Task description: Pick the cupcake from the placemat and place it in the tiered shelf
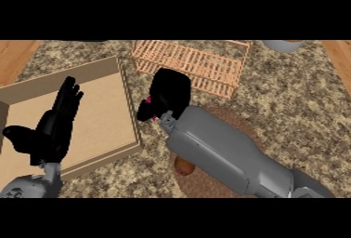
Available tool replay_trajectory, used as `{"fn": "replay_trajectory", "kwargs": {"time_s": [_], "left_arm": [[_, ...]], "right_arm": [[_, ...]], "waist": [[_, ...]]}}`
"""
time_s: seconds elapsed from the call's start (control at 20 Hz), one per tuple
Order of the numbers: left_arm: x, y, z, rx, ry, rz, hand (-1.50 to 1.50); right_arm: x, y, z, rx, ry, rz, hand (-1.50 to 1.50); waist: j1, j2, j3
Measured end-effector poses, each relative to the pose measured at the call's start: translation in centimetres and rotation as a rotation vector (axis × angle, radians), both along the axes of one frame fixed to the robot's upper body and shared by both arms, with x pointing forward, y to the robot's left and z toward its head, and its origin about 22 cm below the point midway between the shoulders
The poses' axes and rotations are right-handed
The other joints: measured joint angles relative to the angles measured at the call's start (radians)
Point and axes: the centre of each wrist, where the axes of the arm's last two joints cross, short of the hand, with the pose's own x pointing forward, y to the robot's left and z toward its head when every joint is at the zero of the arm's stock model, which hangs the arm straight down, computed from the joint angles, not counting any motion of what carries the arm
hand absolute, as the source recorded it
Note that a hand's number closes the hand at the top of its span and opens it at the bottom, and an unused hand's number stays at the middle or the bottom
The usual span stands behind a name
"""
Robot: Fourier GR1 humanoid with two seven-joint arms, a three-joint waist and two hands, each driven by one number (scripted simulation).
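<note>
The right hand (166,95) is curling round the cupcake (148,99), only a pink bit showing, with the tiered shelf (195,65) at its one o'clock. The left hand (51,128) is resting open at eight o'clock.

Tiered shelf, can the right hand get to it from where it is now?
Probably yes. The right hand, curled round the cupcake, is already at the near edge of the tiered shelf, and nothing shows between them.
</note>
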Motion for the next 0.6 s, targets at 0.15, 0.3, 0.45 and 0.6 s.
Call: {"fn": "replay_trajectory", "kwargs": {"time_s": [0.15,0.3,0.45,0.6], "left_arm": [[0.1,0.0,-0.2,0.002,0.01,0.003,0.0],[0.1,0.1,-0.4,0.005,0.015,0.011,0.0],[0.1,0.1,-0.3,0.005,0.013,0.02,0.0],[0.3,0.3,-0.3,0.007,0.015,0.03,0.0]], "right_arm": [[0.0,0.7,2.5,0.059,-0.131,-0.021,1.5],[0.4,1.3,4.9,0.074,-0.246,-0.062,1.5],[1.0,1.6,6.5,0.072,-0.328,-0.105,1.5],[1.7,1.8,7.5,0.06,-0.388,-0.141,1.5]], "waist": [[-0.002,-0.006,-0.001],[-0.011,-0.012,-0.003],[-0.02,-0.014,-0.003],[-0.029,-0.014,-0.004]]}}
